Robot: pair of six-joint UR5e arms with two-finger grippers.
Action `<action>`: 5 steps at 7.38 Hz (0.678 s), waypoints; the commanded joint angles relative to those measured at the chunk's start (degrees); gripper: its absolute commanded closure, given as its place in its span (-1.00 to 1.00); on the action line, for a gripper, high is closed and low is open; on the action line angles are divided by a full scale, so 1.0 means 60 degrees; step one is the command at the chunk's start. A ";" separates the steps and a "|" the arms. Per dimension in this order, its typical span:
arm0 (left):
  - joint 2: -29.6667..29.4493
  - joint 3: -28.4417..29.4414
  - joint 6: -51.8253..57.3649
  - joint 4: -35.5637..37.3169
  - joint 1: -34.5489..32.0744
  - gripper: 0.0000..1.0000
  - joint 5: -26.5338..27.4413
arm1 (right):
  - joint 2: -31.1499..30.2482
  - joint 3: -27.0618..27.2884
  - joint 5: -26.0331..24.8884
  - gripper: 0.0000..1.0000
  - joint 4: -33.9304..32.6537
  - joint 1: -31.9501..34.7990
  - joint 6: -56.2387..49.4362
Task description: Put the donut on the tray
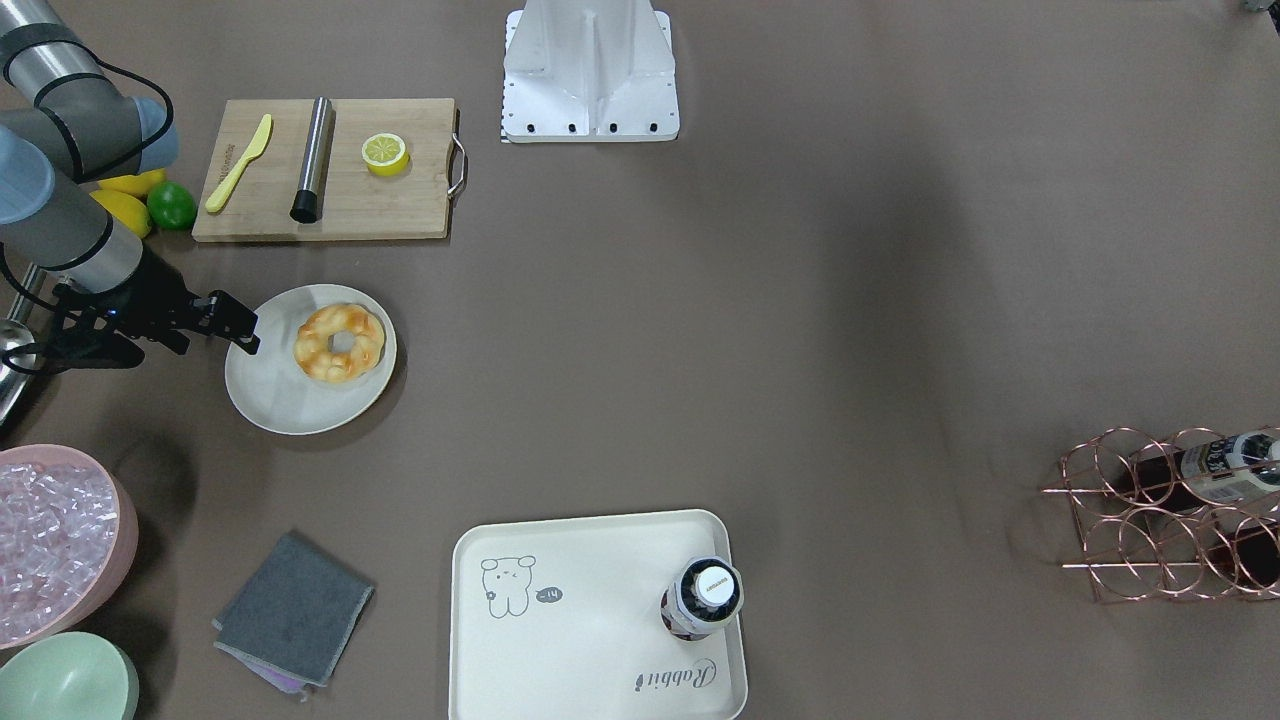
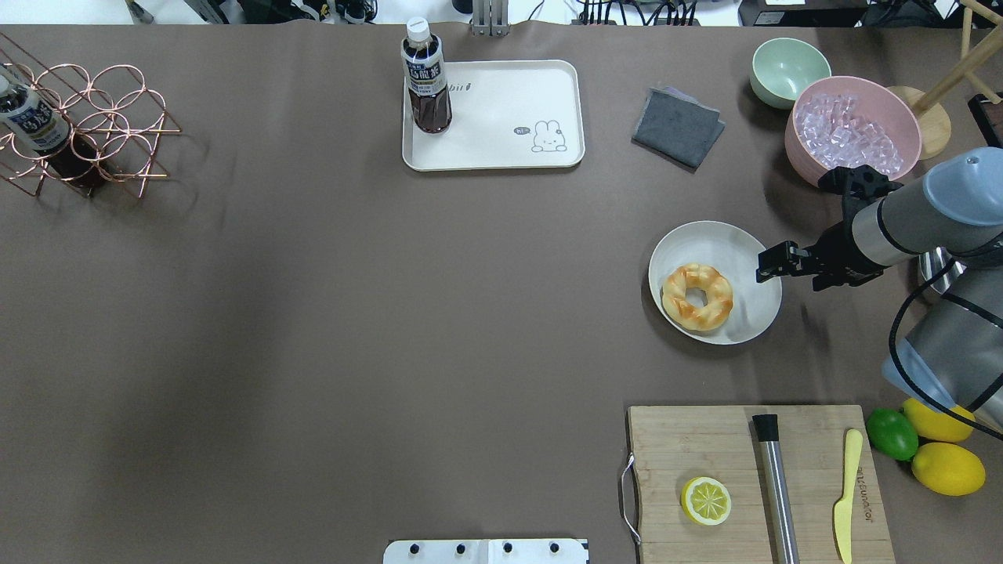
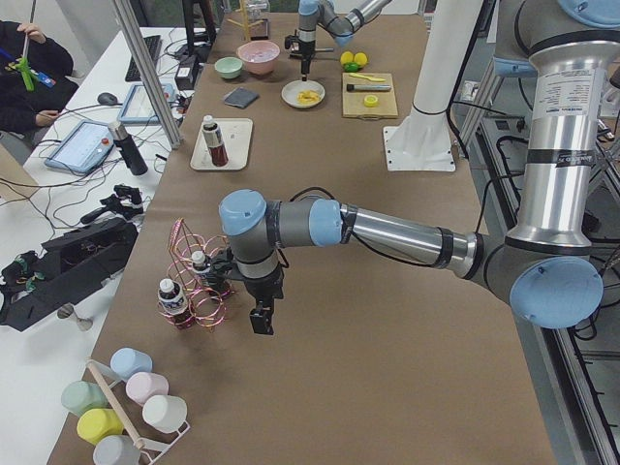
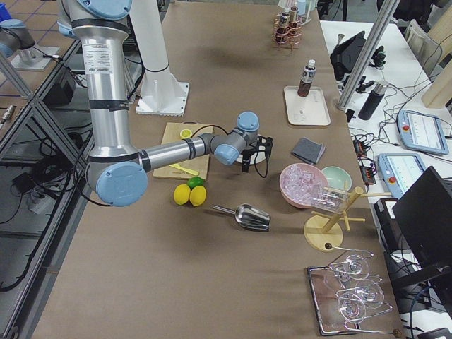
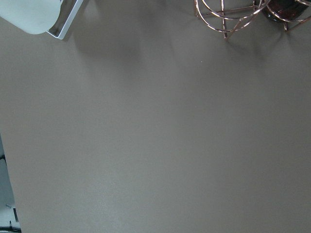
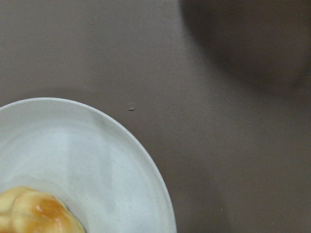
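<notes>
The donut (image 1: 340, 343) is a golden braided ring lying on a round cream plate (image 1: 280, 400); it also shows from overhead (image 2: 697, 296) and at the lower left of the right wrist view (image 6: 34, 213). The cream tray (image 1: 600, 640) with the bear drawing lies apart from it at the table's far side (image 2: 501, 141), with a dark drink bottle (image 2: 425, 78) standing in one corner. My right gripper (image 2: 772, 262) hovers over the plate's rim beside the donut, looks open and holds nothing. My left gripper (image 3: 262, 322) hangs near the wire rack; I cannot tell whether it is open.
A wooden cutting board (image 2: 752, 486) carries a lemon half (image 2: 706, 500), a steel rod and a yellow knife. A pink bowl of ice (image 2: 852, 129), a green bowl (image 2: 787, 70) and a grey cloth (image 2: 678, 127) lie near the plate. A copper wire rack (image 2: 86, 125) holds bottles.
</notes>
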 commanded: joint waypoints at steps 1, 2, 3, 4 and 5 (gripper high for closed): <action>-0.0016 -0.0013 -0.0006 0.0000 0.0000 -0.96 0.0000 | 0.0032 -0.0033 -0.0086 -0.99 0.0004 -0.0203 0.0017; -0.0030 0.0002 0.0009 -0.0015 0.0000 -0.96 -0.0014 | 0.0032 -0.0033 -0.0115 -0.94 0.0004 -0.0247 0.0017; -0.0030 0.0002 -0.0006 -0.0015 0.0000 -0.96 -0.0014 | 0.0032 -0.0062 -0.0188 -0.62 -0.0011 -0.0247 0.0032; -0.0030 -0.0013 -0.0006 -0.0015 0.0029 -0.96 0.0000 | 0.0032 -0.0091 -0.0203 -0.12 0.0004 -0.0247 0.0032; -0.0030 0.0002 0.0009 -0.0015 0.0029 -0.96 0.0000 | 0.0032 -0.0106 -0.0203 0.35 0.0134 -0.0247 0.0017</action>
